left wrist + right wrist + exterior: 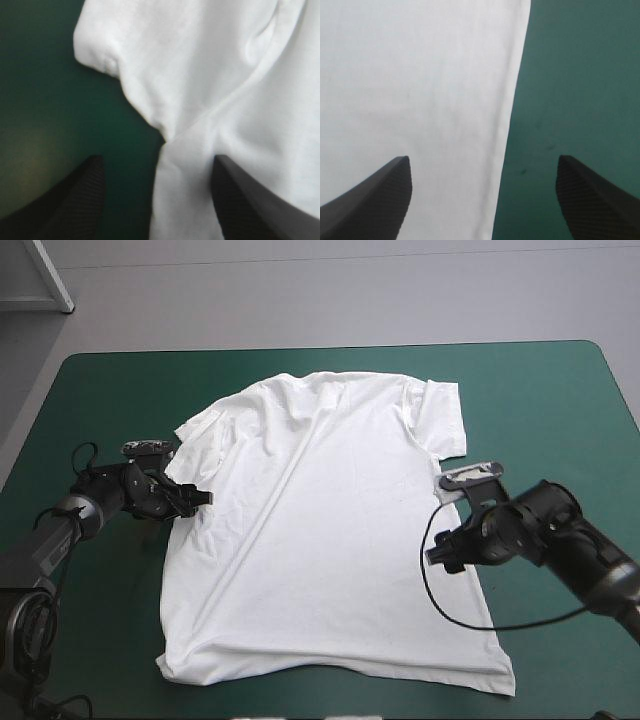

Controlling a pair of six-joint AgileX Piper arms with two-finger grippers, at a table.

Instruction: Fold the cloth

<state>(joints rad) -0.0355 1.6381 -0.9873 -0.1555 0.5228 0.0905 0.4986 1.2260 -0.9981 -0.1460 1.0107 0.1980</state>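
The white T-shirt lies spread flat on the teal-green cover, collar end toward the far edge, hem toward the near edge. My left gripper sits low at the shirt's left side, just below the left sleeve, and it is open. In the left wrist view the armpit seam of the T-shirt lies between and ahead of the spread fingers. My right gripper is open over the shirt's right side edge. That straight edge of the T-shirt runs between its fingers.
Bare teal-green cover surrounds the shirt on all sides, widest at the far right and far left. A black cable loops from the right arm through the air over the shirt's right edge. A white frame stands beyond the table's far left corner.
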